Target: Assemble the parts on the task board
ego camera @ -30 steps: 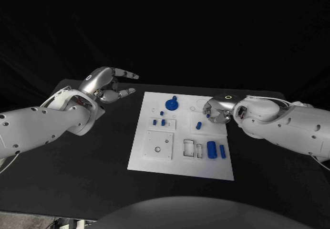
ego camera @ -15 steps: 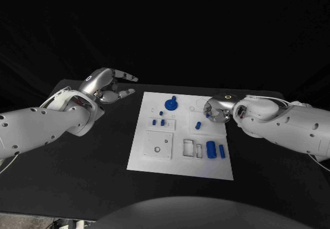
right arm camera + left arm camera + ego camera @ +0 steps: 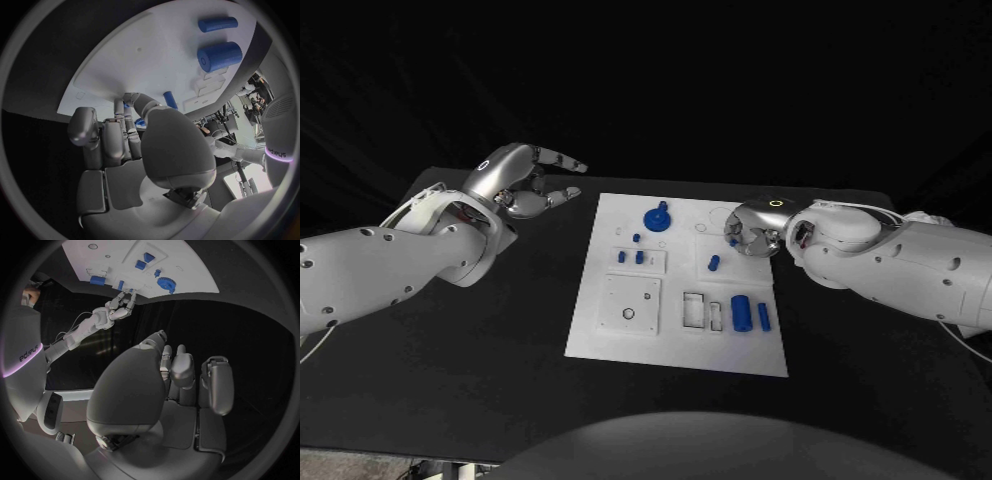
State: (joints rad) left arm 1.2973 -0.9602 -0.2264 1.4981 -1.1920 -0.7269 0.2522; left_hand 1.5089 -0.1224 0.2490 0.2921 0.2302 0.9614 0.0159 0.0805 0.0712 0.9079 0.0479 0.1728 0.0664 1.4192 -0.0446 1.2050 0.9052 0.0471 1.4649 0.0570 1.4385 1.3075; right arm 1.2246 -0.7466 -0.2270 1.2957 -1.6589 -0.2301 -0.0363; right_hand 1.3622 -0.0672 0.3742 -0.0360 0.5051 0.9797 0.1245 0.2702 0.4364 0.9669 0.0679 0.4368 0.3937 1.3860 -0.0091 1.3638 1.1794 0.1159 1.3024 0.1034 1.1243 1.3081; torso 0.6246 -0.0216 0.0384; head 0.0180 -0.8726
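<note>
White task board (image 3: pixel 629 335) unchanged; we see the left hand (image 3: pixel 519 180) stay released, the right hand close on a small blue part.

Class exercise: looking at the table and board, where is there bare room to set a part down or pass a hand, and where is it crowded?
Bare black table lies left of the task board, below the left hand, and along the near edge. The board's near strip is bare too. Crowded: its far right corner, where the right hand hovers beside small blue parts.
</note>
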